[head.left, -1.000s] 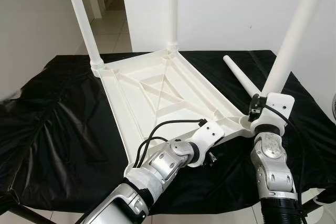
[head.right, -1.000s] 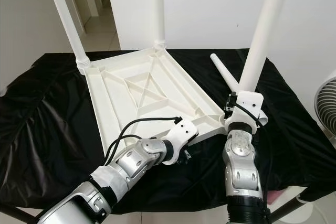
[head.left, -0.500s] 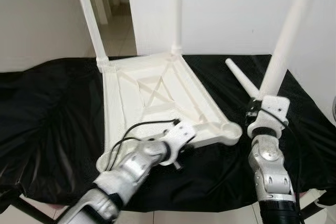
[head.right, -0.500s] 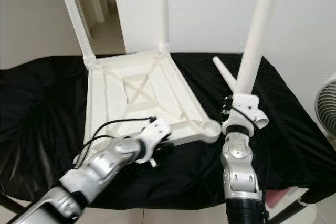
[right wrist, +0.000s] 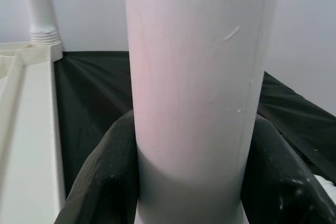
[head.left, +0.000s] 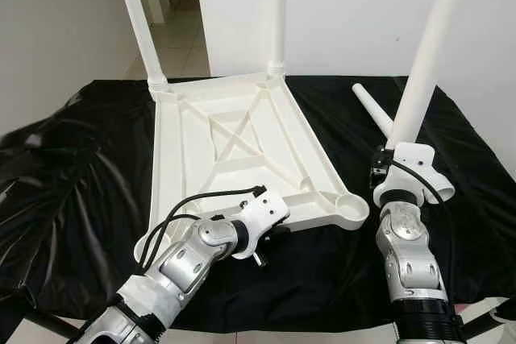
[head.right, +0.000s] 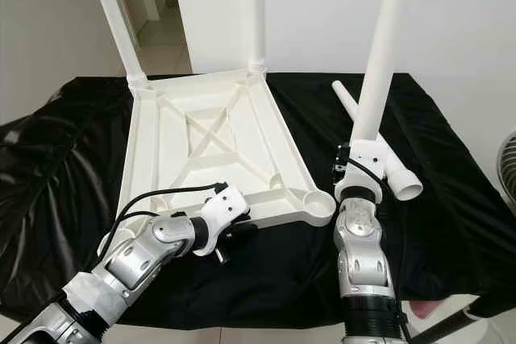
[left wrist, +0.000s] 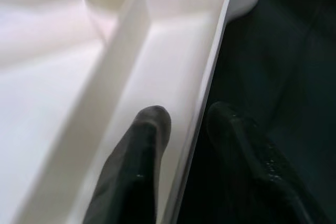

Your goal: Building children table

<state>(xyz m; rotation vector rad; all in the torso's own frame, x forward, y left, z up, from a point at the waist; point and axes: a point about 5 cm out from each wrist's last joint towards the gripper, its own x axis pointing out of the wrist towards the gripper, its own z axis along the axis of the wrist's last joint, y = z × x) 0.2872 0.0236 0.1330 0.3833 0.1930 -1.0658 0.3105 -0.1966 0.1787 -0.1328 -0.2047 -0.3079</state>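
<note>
Since a second ago the right hand has kept its clamped leg just right of the near-right socket. Left hand pinches the tabletop's near rim at the counter's front edge; centre the leg upright over that socket, then press.

smooth white plastic tabletop, glossy black cloth

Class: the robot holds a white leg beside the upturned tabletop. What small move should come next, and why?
Probably shift the leg in the right gripper left over the empty corner socket: it stands upright just right of it, while the left gripper clamps the tabletop rim.
</note>
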